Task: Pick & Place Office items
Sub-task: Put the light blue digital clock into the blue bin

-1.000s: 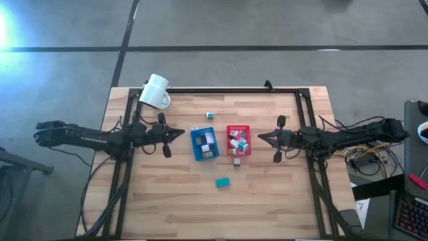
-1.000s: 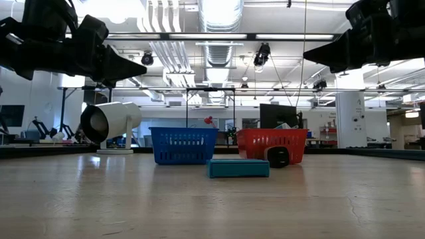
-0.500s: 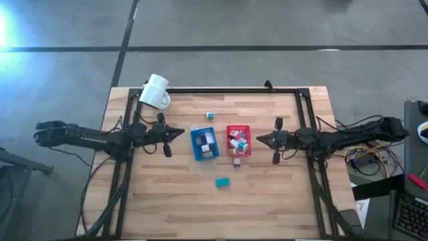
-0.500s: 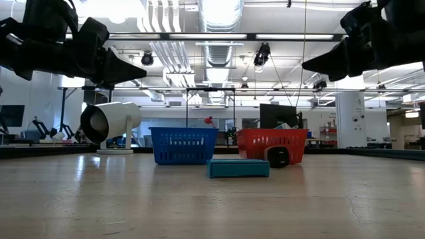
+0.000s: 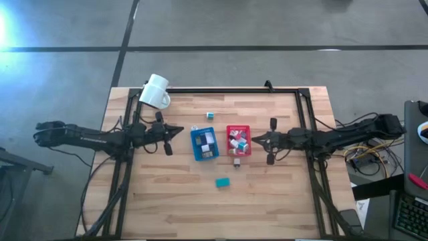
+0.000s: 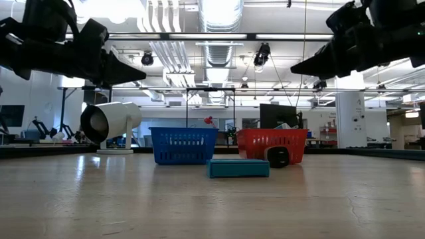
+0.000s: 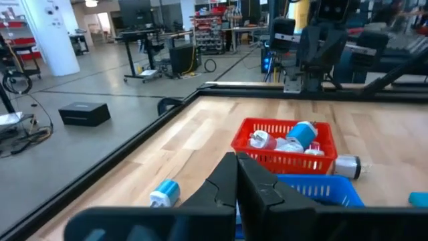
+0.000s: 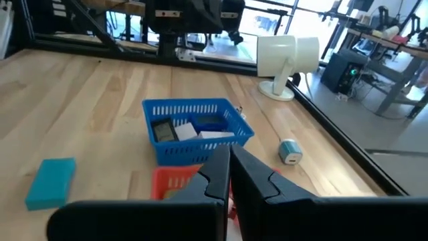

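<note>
Both end effectors hover closed and empty: the left (image 5: 179, 129) beside the blue tray (image 5: 204, 143), the right (image 5: 253, 139) beside the red tray (image 5: 238, 140). A teal block (image 5: 223, 182) lies nearer the table's front than the blue tray.

The left arm reaches in from the table's left side, stretched nearly level above the surface, its left gripper (image 5: 179, 128) pointing toward the table's middle with fingers pressed together and nothing between them. The right arm extends in from the right side in a mirrored pose, its right gripper (image 5: 253, 138) likewise closed and empty, held above the tabletop.
</note>
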Controlling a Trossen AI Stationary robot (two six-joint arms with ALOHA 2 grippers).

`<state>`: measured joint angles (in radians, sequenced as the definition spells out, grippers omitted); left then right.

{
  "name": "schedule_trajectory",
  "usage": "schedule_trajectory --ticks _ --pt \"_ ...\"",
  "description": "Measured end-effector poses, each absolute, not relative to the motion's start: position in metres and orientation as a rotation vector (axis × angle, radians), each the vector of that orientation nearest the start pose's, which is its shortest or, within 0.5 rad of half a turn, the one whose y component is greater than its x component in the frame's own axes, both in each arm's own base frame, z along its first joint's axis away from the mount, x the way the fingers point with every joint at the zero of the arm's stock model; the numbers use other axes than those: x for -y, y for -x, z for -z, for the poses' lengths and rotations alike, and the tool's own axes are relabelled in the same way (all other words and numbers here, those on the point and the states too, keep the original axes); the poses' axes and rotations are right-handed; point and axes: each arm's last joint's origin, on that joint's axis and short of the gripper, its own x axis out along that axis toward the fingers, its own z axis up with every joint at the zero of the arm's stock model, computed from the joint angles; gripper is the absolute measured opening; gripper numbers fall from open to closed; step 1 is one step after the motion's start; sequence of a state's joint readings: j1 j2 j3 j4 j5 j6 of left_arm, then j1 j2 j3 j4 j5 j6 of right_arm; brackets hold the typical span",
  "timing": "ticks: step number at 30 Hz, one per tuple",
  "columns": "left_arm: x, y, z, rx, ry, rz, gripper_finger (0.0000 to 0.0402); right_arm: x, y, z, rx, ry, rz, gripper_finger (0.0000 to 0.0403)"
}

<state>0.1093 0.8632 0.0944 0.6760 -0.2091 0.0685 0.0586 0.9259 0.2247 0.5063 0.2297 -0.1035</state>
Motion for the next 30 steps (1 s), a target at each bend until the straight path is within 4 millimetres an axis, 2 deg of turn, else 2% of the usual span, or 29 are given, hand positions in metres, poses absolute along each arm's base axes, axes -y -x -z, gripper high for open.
schedule_trajectory --ticks 3,8,14,19,25,30 --pt "-0.024 -0.159 -0.17 -0.09 -0.031 -0.317 0.0006 -0.005 -0.183 -0.187 -0.179 0.122 0.119 0.0008" --pt "-0.023 -0.153 -0.172 -0.096 -0.048 -0.317 0.0003 -0.01 -0.179 -0.203 0.001 0.103 -0.013 0.0008" --pt "-0.022 -0.148 -0.173 -0.12 -0.053 -0.311 0.0009 -0.009 -0.166 -0.203 0.042 0.046 -0.016 0.0008" --pt "-0.022 -0.147 -0.174 -0.107 -0.046 -0.312 0.001 -0.007 -0.161 -0.204 0.067 0.034 0.043 0.0008" --pt "-0.022 -0.146 -0.173 -0.117 -0.017 -0.323 0.0004 -0.004 -0.159 -0.2 0.02 -0.024 0.153 0.0008" --pt "-0.022 -0.146 -0.173 -0.118 -0.016 -0.324 0.0012 -0.003 -0.16 -0.197 -0.012 0.005 0.159 0.0008"
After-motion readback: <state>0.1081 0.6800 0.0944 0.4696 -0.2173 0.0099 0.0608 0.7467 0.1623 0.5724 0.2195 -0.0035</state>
